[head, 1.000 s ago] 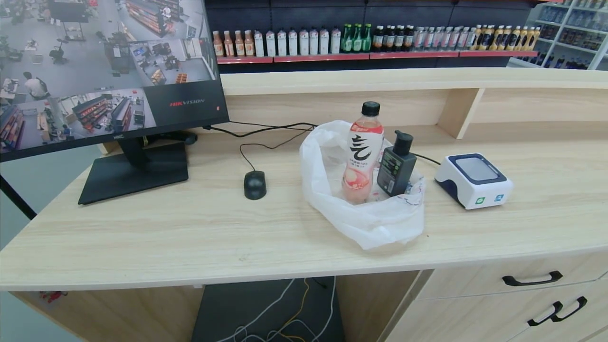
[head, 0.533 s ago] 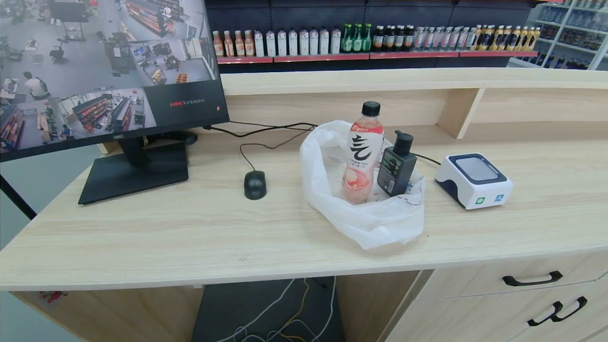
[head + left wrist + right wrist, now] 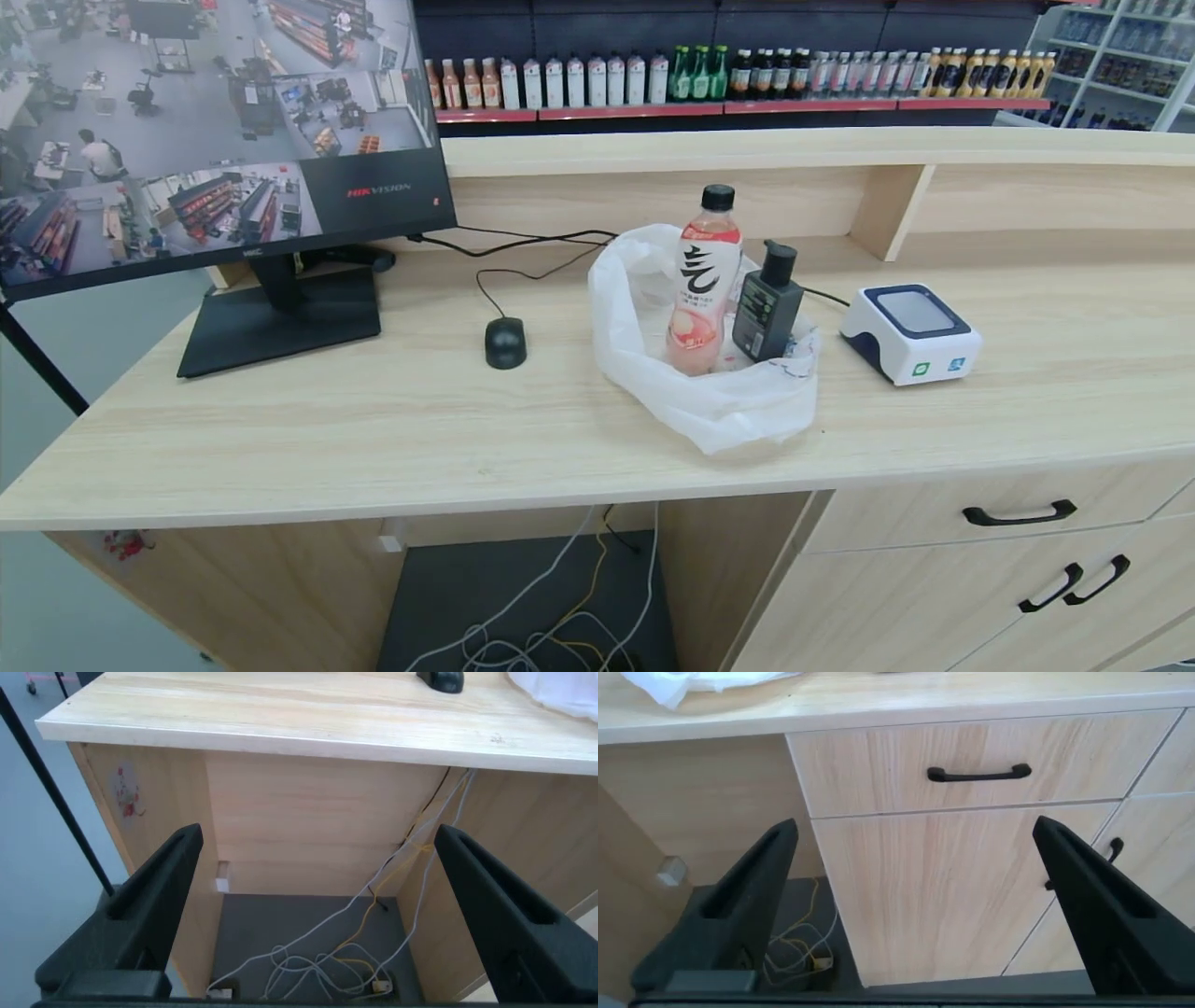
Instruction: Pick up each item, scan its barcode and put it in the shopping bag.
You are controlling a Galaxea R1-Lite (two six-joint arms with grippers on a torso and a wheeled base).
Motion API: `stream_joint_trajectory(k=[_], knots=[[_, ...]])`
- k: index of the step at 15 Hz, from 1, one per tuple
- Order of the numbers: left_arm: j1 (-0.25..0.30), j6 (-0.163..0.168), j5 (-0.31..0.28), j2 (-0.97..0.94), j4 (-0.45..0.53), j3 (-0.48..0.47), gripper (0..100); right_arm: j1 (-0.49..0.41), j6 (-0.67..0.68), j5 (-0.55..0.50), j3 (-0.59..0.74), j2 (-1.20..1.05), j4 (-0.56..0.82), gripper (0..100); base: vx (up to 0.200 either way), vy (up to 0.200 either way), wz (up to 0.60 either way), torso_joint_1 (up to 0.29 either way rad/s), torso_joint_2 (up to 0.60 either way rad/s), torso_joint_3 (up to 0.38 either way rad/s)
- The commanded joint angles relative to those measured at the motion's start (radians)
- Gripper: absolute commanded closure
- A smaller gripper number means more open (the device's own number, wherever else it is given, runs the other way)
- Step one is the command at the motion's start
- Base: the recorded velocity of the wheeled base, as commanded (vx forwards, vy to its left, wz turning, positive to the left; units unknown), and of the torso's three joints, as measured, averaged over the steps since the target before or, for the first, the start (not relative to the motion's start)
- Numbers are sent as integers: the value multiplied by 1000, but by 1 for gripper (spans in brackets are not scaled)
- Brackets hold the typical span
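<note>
A white plastic shopping bag [image 3: 719,411] sits open on the wooden counter [image 3: 373,420]. Inside it stand a pink drink bottle [image 3: 702,280] with a black cap and a dark pump bottle [image 3: 767,306], side by side. A white and blue barcode scanner [image 3: 910,334] rests just right of the bag. My left gripper [image 3: 318,910] hangs open above the level of the counter top, facing the gap under the desk. My right gripper [image 3: 920,910] is open too, facing the drawer [image 3: 971,765]. A corner of the bag [image 3: 691,686] shows at the counter's edge.
A monitor [image 3: 205,131] on a black stand occupies the counter's left, with a black mouse [image 3: 505,342] and its cable between it and the bag. Loose cables [image 3: 551,625] lie on the floor under the desk. Drawers with black handles [image 3: 1018,515] are at lower right. Bottle shelves [image 3: 747,79] line the back wall.
The whole head view has shifted: the counter now appears smaller and higher in the picture, so the camera has moved back. The objects themselves stay in place.
</note>
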Motion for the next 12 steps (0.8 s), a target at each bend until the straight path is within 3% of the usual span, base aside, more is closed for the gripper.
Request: stream_joint_trajectory(k=[1, 12], knots=[[0, -1, 1, 0, 0, 0, 0, -1, -3, 0, -1, 2, 0, 0, 0, -200, 0, 12, 12, 2], [0, -3, 1, 0, 0, 0, 0, 0, -10, 0, 1, 2, 0, 0, 0, -200, 0, 4, 3, 2]])
